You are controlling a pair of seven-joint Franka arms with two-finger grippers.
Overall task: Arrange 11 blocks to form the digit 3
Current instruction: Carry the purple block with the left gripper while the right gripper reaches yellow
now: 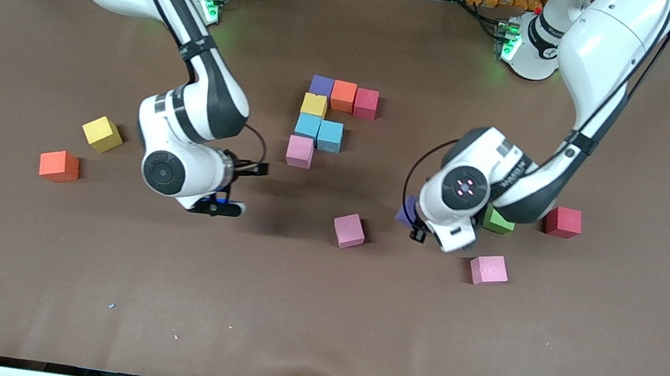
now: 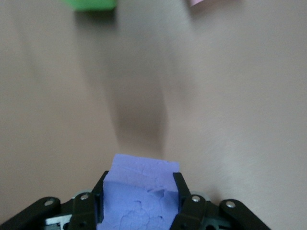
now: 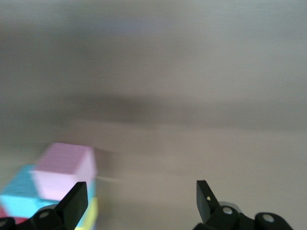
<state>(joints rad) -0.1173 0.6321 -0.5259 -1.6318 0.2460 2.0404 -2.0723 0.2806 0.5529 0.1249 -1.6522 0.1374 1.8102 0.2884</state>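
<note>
On the brown table (image 1: pixel 2 272), the right gripper (image 1: pixel 229 185) hangs with fingers spread, grasping nothing. The matte foam blocks form a partial figure (image 1: pixel 328 123) at the middle. The left gripper (image 2: pixel 139 191) clamps a purple cube (image 2: pixel 139 201) with a rough, dented face.

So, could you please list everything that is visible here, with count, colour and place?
Figure: seven abutting cubes at the table's middle: purple, orange, red, yellow, two light blue, pink.
Loose pink cubes: two, one nearer the camera than the figure, one toward the left arm's end.
Red cube: one, toward the left arm's end.
Green cube: one, beside the red cube, partly hidden by the left arm.
Yellow cube: one, toward the right arm's end.
Orange cube: one, beside the yellow cube, nearer the camera.
Purple cube: one, held between the left fingers.
Table: one, brown.
Left gripper: shut on the purple cube.
Right gripper: open, beside the figure.
</note>
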